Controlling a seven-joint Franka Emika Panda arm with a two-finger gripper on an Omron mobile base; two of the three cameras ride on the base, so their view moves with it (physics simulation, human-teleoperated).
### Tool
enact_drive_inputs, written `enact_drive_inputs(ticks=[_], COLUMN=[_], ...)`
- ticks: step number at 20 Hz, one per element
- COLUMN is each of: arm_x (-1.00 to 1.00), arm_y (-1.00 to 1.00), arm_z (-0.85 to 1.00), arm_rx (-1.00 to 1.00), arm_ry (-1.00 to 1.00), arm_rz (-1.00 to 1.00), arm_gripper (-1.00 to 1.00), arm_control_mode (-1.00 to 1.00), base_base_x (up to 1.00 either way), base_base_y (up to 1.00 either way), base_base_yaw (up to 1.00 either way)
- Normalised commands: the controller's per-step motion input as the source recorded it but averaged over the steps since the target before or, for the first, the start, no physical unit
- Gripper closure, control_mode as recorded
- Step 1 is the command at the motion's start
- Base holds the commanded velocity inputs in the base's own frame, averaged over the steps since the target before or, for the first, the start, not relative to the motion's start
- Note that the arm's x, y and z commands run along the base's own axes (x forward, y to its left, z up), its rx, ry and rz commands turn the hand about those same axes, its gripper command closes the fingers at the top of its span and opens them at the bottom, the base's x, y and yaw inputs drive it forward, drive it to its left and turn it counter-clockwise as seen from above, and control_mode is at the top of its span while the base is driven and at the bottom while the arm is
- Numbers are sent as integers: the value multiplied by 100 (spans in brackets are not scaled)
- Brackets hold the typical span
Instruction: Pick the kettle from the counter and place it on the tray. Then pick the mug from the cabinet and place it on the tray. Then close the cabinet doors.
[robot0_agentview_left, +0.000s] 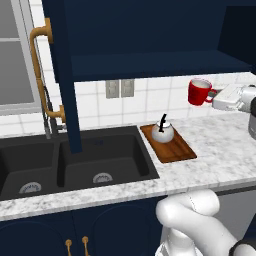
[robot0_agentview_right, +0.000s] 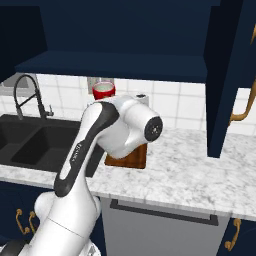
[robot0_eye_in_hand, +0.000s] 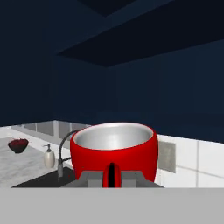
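A: Start at the claw (robot0_agentview_left: 214, 94). What is it doing?

B: It sits at the right edge of the left base view, just under the cabinet's shelf, pinched narrow on the handle of the mug (robot0_agentview_left: 199, 91). In the hand view the red handle runs up between the 2 dark fingertips (robot0_eye_in_hand: 89, 178), and the mug's body fills the lower middle of the frame, upright, white inside.

A: So the mug is off the shelf?

B: Yes. It hangs in the air below the cabinet (robot0_agentview_left: 150, 35), clear of the counter (robot0_agentview_left: 220, 145). In the right base view it peeks out in the upper middle, behind the arm's elbow.

A: And the kettle?

B: The kettle (robot0_agentview_left: 163, 132) stands on the far end of the tray (robot0_agentview_left: 175, 150), centre right of the left base view, beside the sink (robot0_agentview_left: 80, 160). I'd judge step 1 done, and step 2 half done: the mug is carried, not yet placed.

A: What does the next move call for?

B: Bringing the mug down and toward the sink onto the bare near half of the tray, kept level, clear of the kettle's black handle. Then letting go. Both cabinet doors (robot0_agentview_left: 62, 75) stand open, so closing them is left.
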Motion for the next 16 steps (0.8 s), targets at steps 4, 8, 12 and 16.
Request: enact_drive_inputs(ticks=[4, 8, 12, 16], arm_x=[-11, -2, 8, 27], arm_y=[-15, -8, -8, -24], arm_z=[-59, -59, -61, -63], arm_rx=[-2, -1, -3, -2], arm_ry=[0, 0, 1, 0], arm_rz=[13, 10, 6, 7], arm_gripper=[100, 100, 100, 100], arm_control_mode=[-100, -100, -100, -100], base_base_x=[0, 0, 0, 0], base_base_y=[0, 0, 0, 0], base_base_yaw=[0, 0, 0, 0])
